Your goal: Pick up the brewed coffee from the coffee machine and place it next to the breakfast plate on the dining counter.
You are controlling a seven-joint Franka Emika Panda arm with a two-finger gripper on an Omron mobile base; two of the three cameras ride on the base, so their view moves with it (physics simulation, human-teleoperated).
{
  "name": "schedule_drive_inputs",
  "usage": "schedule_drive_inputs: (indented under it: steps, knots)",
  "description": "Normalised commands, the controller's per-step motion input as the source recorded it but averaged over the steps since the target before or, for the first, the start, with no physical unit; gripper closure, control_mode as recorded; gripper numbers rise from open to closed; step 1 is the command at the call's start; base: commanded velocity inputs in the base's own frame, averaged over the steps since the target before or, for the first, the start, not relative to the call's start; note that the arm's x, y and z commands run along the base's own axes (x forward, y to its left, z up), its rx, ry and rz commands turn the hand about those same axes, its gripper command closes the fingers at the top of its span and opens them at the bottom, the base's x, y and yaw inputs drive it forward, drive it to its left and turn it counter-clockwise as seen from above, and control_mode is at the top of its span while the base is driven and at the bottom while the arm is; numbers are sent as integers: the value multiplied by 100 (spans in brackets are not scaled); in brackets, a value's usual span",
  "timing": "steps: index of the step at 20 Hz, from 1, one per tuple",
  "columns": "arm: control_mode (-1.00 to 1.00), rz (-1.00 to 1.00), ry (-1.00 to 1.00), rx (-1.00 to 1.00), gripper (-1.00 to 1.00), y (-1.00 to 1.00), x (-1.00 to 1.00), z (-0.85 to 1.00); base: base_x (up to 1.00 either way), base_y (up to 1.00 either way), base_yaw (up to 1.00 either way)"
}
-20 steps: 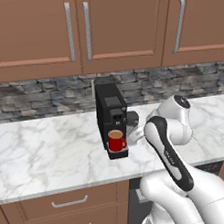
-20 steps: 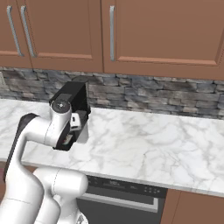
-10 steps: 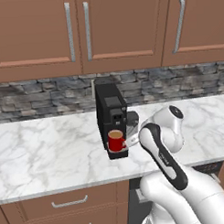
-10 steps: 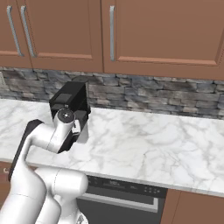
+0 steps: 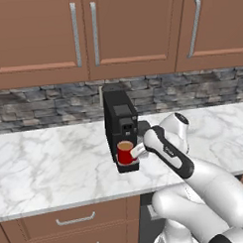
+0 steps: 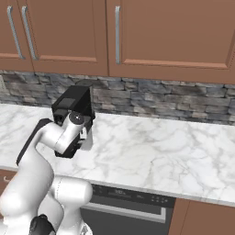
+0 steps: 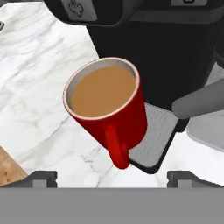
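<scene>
Closing in on the brewed coffee (image 7: 107,107), and that is about where the job stands: the little red mug sits on the grey drip tray (image 7: 155,131) of the coffee machine (image 5: 121,126), just left of centre in the left base view, full to near the brim with light brown liquid, and I have not taken hold of it yet. My gripper (image 7: 111,177) is spread wide, nothing between the tips; in the hand view the two dark fingertips (image 7: 41,177) poke up at the bottom corners, one at lower left and one at lower right, with the mug's handle hanging down between them and pointing my way. So the grasp, the lift, the whole carry and the set-down are all left to do, as I judge it. Plenty I cannot make out, though. In the right base view my own forearm and wrist cover the mug and most of the machine's front, at left of centre. From the left base view the gripper is bunched up just right of the cup, too small to read whether a finger touches the handle. Whether the tips reach level with the handle or fall short of it, I cannot tell.
</scene>
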Motion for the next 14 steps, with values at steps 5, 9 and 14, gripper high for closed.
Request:
schedule_drive_inputs:
  steps: [5,9,14]
  knots:
    - [-100,4,8,0,-100,8,9,-28,0,0,0]
    - [-100,4,0,0,-100,7,0,-24,0,0,0]
    - [-100,5,-6,0,-100,3,0,-29,0,0,0]
